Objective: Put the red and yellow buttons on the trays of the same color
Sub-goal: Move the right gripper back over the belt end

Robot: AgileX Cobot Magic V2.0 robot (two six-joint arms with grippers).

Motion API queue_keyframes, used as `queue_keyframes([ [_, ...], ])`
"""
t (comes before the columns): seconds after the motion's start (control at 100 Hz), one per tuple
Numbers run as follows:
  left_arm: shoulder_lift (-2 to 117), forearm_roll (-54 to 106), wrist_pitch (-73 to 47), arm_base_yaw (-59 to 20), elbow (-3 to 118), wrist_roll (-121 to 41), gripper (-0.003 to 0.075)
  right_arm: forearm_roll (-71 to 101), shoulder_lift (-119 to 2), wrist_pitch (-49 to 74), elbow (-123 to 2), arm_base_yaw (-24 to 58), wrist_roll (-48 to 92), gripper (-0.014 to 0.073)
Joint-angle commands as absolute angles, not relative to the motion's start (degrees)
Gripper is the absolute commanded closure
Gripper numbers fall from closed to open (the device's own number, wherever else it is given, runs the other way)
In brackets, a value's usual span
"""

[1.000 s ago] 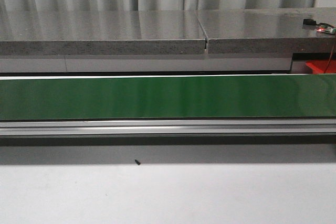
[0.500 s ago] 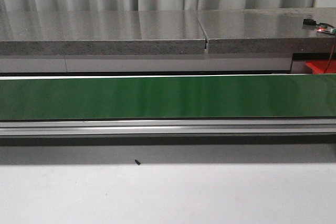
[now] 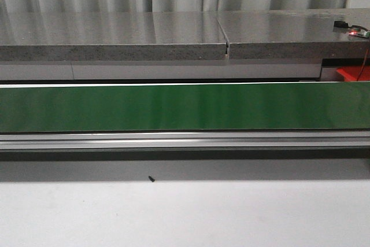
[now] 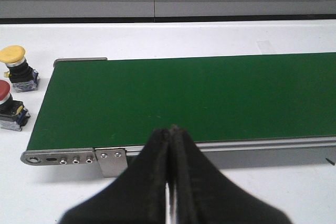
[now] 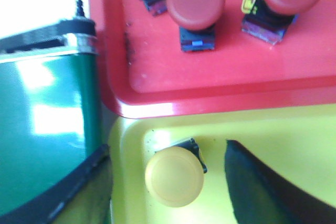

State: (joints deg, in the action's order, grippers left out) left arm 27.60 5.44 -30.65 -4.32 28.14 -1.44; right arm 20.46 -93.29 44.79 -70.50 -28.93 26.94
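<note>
In the right wrist view, a yellow button (image 5: 174, 177) stands on the yellow tray (image 5: 283, 129), near its corner. My right gripper (image 5: 167, 153) is open above it, one finger on each side, neither touching. Three red buttons (image 5: 195, 1) rest on the red tray (image 5: 236, 66) beside it. In the left wrist view, my left gripper (image 4: 170, 130) is shut and empty, over the near edge of the belt. Another yellow button (image 4: 13, 55) and a red button (image 4: 2, 94) sit on the white table off the belt's end. Neither gripper shows in the front view.
A green conveyor belt (image 3: 173, 107) runs across the table in a metal frame (image 4: 73, 157). Behind it lies a grey stone counter (image 3: 115, 33) carrying a small circuit board (image 3: 358, 30). A corner of the red tray (image 3: 352, 73) shows at far right. A tiny black screw (image 3: 151, 179) lies on the white table.
</note>
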Motion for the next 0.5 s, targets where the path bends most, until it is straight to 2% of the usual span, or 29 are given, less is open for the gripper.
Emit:
queue_keyframes([
  [0.0,27.9,6.1,-26.1,-4.7,29.6,-1.0,0.0741,22.3,-88.5,42.9,-72.0,-27.7,27.4,0.0091],
  [0.26,27.9,6.1,-26.1,-4.7,29.6,-1.0,0.0741,22.1,-79.0,41.5,-71.7,-17.6,28.1,0.0094],
  [0.49,27.9,6.1,-26.1,-4.7,29.6,-1.0,0.0741,21.8,-67.4,39.2,-66.0,-9.7,28.1,0.0167],
])
